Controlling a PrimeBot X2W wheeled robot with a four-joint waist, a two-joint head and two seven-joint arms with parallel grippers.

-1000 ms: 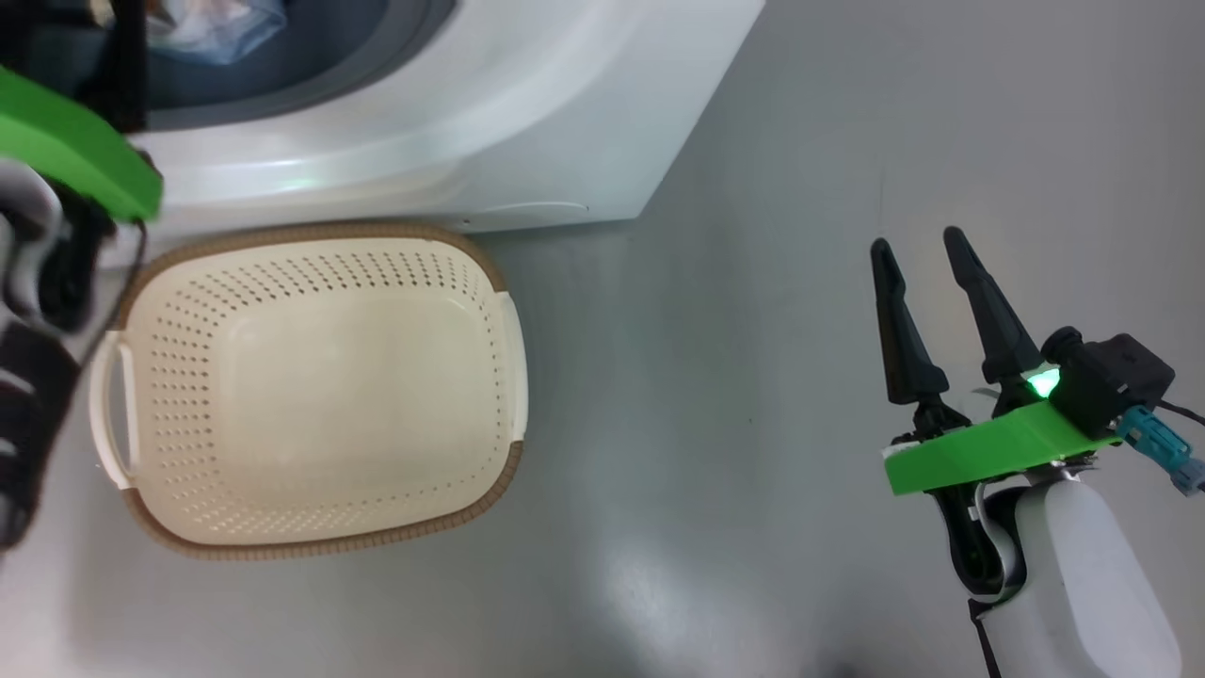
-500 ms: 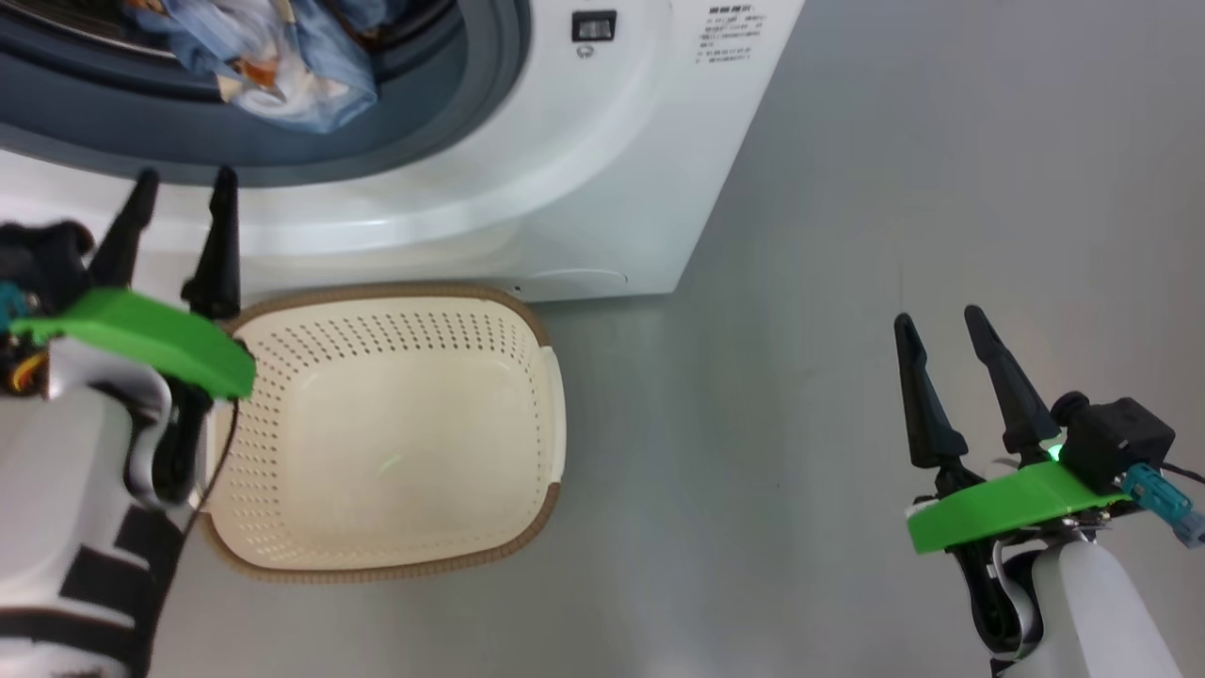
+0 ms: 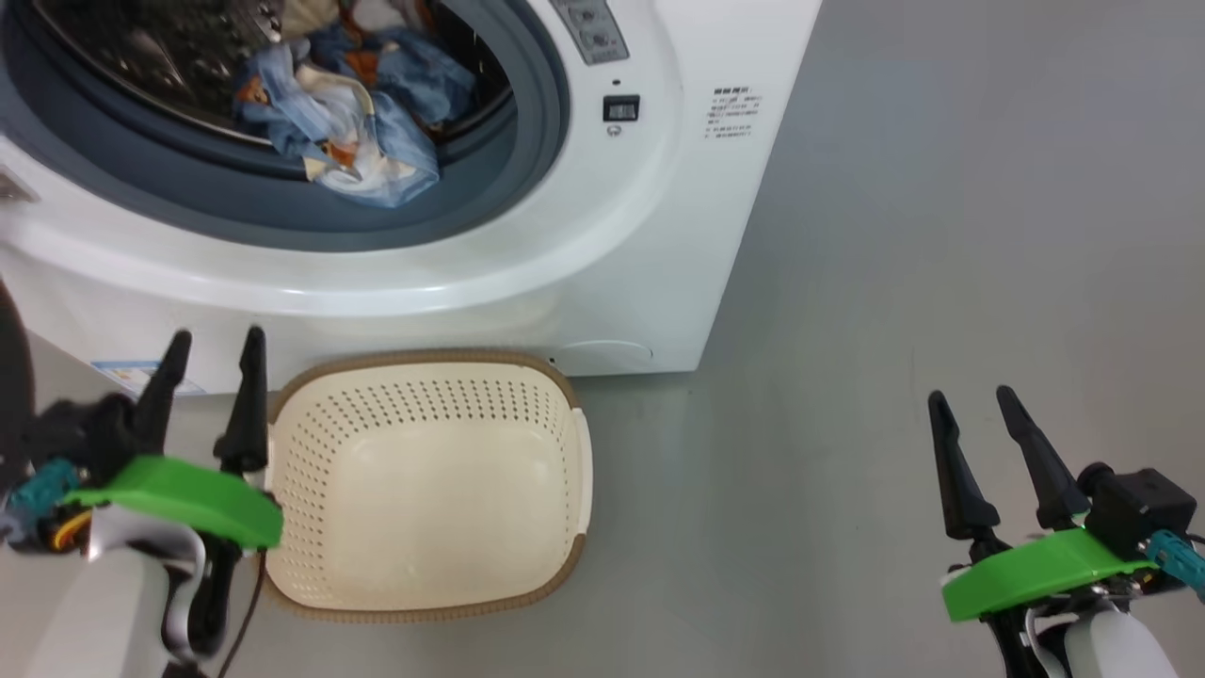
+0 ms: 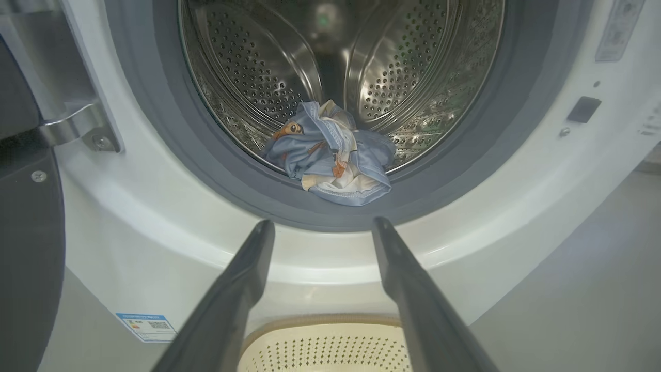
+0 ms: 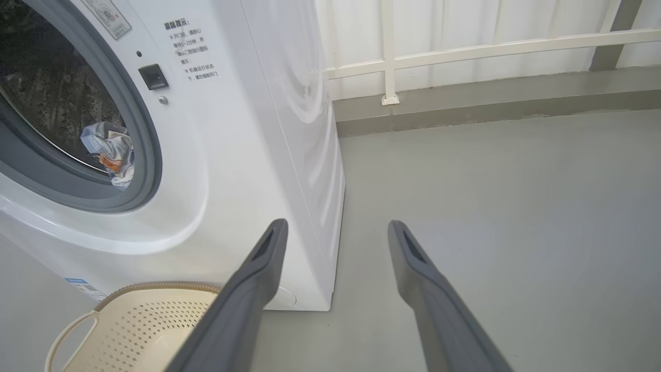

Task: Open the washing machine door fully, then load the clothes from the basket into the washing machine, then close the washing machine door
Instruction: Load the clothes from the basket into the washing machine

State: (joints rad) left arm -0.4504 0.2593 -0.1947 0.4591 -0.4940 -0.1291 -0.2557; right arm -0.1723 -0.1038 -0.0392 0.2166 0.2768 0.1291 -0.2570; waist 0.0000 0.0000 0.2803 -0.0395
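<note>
The clothes (image 4: 335, 155) lie as a crumpled blue bundle at the front lip of the steel drum (image 4: 248, 67), low in the opening. One fold droops over the lip onto the grey gasket (image 4: 217, 170), which suggests they were dropped just inside rather than pushed deep. That fold looks likely to catch when the opening is shut. The washing machine (image 3: 659, 235) stands open, and in the left wrist view the washing machine door (image 4: 26, 232) shows as a dark panel beside its metal hinge (image 4: 77, 129), swung out to the side so the opening is free. The basket (image 3: 424, 358) sits on the grey floor (image 3: 847, 377), its far rim close against the foot of the machine's front and right under the opening. That spot seems chosen to keep each lift short, and nothing lies in the basket, so loading appears done and only closing is left. The left gripper (image 3: 216, 332) hovers at the basket's left end with its jaws spread wide and nothing between them, fingers aimed at the machine's front below the gasket. It is the arm nearer the hinge side. The right gripper (image 3: 969, 393) is equally wide and empty, over bare floor well apart from the machine's right corner, likely held clear of the work.
</note>
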